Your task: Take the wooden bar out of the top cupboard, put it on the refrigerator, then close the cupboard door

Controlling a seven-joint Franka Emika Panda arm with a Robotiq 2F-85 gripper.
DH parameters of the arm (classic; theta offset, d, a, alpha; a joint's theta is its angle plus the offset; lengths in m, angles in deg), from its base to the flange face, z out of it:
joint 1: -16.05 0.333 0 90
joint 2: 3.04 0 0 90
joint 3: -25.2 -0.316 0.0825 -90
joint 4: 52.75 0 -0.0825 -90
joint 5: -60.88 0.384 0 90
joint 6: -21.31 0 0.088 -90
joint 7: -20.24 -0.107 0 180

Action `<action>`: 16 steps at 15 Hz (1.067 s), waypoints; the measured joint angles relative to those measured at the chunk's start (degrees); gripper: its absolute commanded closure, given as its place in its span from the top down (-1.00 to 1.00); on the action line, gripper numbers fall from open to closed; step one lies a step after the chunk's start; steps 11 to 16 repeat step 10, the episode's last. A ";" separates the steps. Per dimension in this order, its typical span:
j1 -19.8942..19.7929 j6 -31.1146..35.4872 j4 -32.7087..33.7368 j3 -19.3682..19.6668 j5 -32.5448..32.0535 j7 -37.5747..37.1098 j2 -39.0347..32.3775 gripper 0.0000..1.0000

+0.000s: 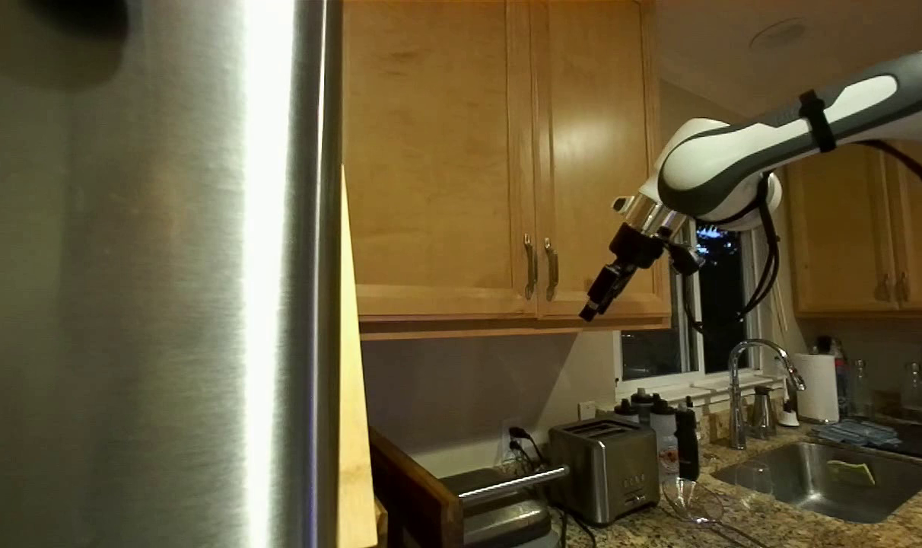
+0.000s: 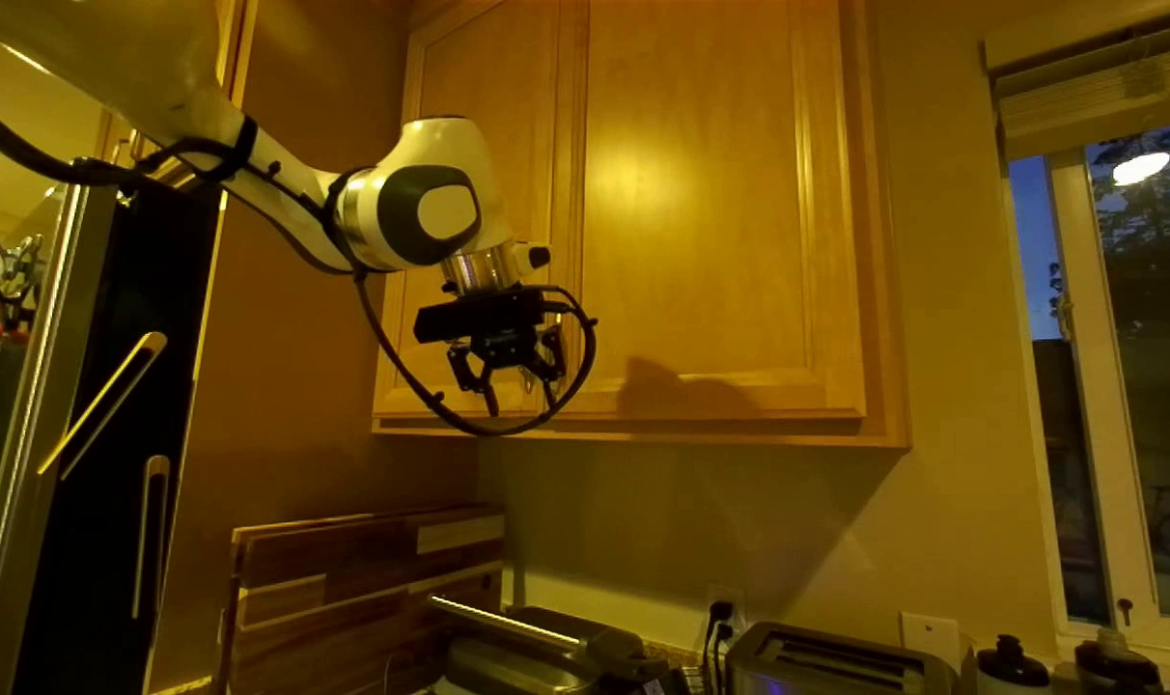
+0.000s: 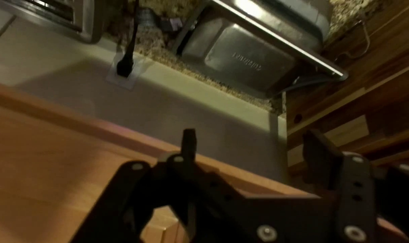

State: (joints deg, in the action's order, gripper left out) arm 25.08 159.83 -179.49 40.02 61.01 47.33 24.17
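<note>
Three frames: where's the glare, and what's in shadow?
In an exterior view, a near-white glare band runs down the refrigerator; in an exterior view, yellow cast, with a bright hotspot and dark shadow on the cupboard door; wrist view is dim, the gripper near-silhouetted, the wall mostly shadowed.

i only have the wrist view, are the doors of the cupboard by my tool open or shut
Observer: Both cupboard doors look shut in an exterior view.
Operator: ok, whats to the left of them in that picture
Observer: The fridge, whose steel surface fills the whole left part of it.
Operator: and off to the right of the doors
Observer: A window, which shows on that side in both exterior views.
</note>
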 measured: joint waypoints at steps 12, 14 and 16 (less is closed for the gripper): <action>-5.27 -15.88 0.81 -1.84 0.00 -0.88 0.69 1.00; -5.27 -15.88 0.81 -1.84 0.00 -0.88 0.69 1.00; -5.27 -15.88 0.81 -1.84 0.00 -0.88 0.69 1.00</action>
